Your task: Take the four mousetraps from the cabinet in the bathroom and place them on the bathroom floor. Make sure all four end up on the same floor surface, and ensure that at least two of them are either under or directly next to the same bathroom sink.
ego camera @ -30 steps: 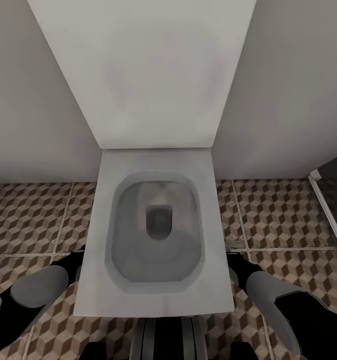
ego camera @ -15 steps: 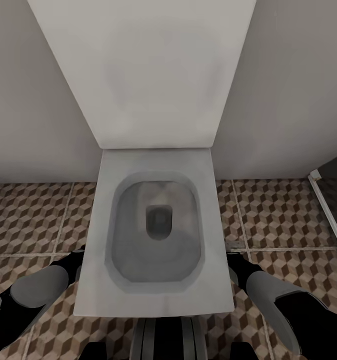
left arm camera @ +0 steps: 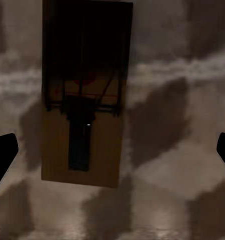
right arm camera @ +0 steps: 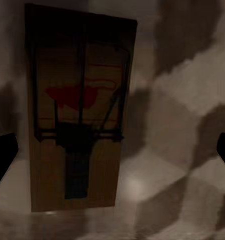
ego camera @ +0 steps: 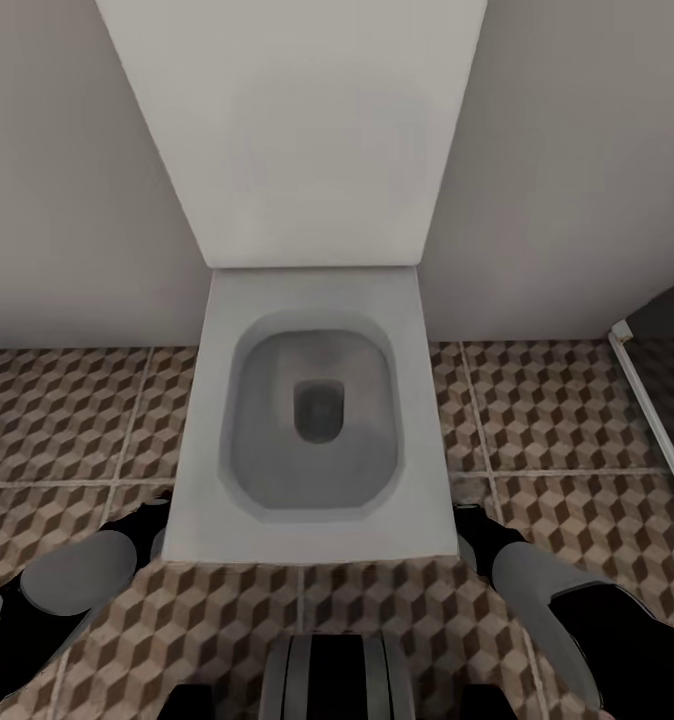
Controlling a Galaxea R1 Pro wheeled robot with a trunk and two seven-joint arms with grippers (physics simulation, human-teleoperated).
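Looking along the left end effector (left arm camera: 112,150), its two dark fingertips (left arm camera: 2,155) are seen at opposite edges of the wrist view, spread wide with nothing between them. A mousetrap (left arm camera: 85,100) lies flat on the bathroom floor (left arm camera: 177,165) in front of it, clear of both fingertips; a dark wire bar and a red mark are visible on its tan board. The right end effector (right arm camera: 112,152) is likewise spread apart and empty, its fingertips (right arm camera: 1,160) at the frame edges. A second mousetrap (right arm camera: 80,110) is seen flat on the cube-patterned tiles (right arm camera: 192,100) ahead of it, untouched, with a red patch under the wire frame. In the head view, both grey forearms (ego camera: 72,580) are held low on either side of a square white toilet (ego camera: 312,420), which stands against a pale wall (ego camera: 57,180). Patterned floor tiles (ego camera: 67,420) are recorded around the toilet. A white edge strip (ego camera: 647,400) runs along the floor at the right.
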